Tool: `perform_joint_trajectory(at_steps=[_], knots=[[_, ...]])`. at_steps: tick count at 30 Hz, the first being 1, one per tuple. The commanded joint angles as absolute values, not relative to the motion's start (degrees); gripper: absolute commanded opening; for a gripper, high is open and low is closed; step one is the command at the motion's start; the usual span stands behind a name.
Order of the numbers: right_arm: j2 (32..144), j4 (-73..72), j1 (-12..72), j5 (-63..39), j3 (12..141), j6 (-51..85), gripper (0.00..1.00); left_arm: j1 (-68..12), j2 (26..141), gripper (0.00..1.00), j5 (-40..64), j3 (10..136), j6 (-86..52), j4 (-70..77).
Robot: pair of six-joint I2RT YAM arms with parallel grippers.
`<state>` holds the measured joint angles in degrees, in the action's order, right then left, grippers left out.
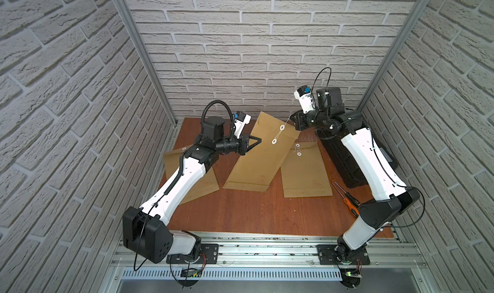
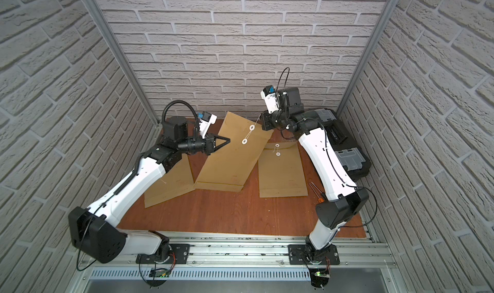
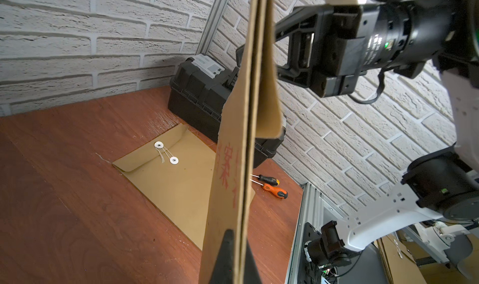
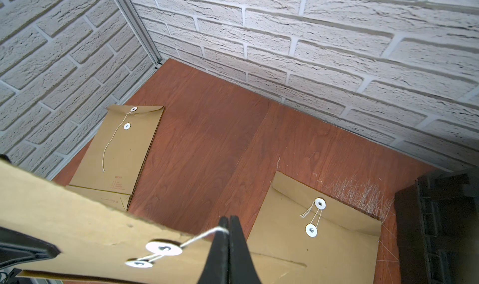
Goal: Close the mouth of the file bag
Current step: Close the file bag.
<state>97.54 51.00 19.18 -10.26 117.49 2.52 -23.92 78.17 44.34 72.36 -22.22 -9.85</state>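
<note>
Raised at its mouth end over the middle of the table [image 1: 254,214], slanting down toward the near side: the file bag [image 1: 263,158], a long flat rectangle of matte brown kraft paper. Pinched along one long edge by the left gripper [image 1: 258,139], black wedge-shaped jaws pressed together with the paper between them. Seen edge-on from the left wrist as a thin double layer, with red printed characters [image 3: 225,166] on one face and the flap [image 3: 267,109] curling loosely over the top.

Caught in the right gripper [image 4: 229,221], jaws closed tight on it: the thin white twisted string [image 4: 202,237], taut from the upper of two round white paper washers [image 4: 163,248] on the bag.

Flat on the reddish wood-grain tabletop, one to each side: a loose-stringed envelope [image 4: 116,150] and a tied envelope [image 4: 324,246], both of the same kraft paper. Beyond the tied envelope, against the wall: a boxy black plastic toolbox [image 3: 197,98]; near it, two slim screwdrivers [image 3: 276,192], one handle orange and black. All around, rough white brick-patterned walls [image 1: 240,51].
</note>
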Motion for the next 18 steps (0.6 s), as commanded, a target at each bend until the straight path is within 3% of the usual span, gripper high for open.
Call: perform_joint_trajectory(at_steps=[1,8,18], knots=[[98.4,54.0,20.8,-6.2,121.2,0.8,0.02,-24.4,78.3,0.00,42.5,74.0,-18.7,-11.8],[100.4,64.6,22.1,2.1,125.2,-4.2,0.02,-24.5,77.8,0.00,39.5,74.5,-16.1,-14.6],[101.1,63.9,21.9,-12.5,125.0,-1.2,0.02,-25.3,78.1,0.00,38.3,74.9,-15.3,-15.0]])
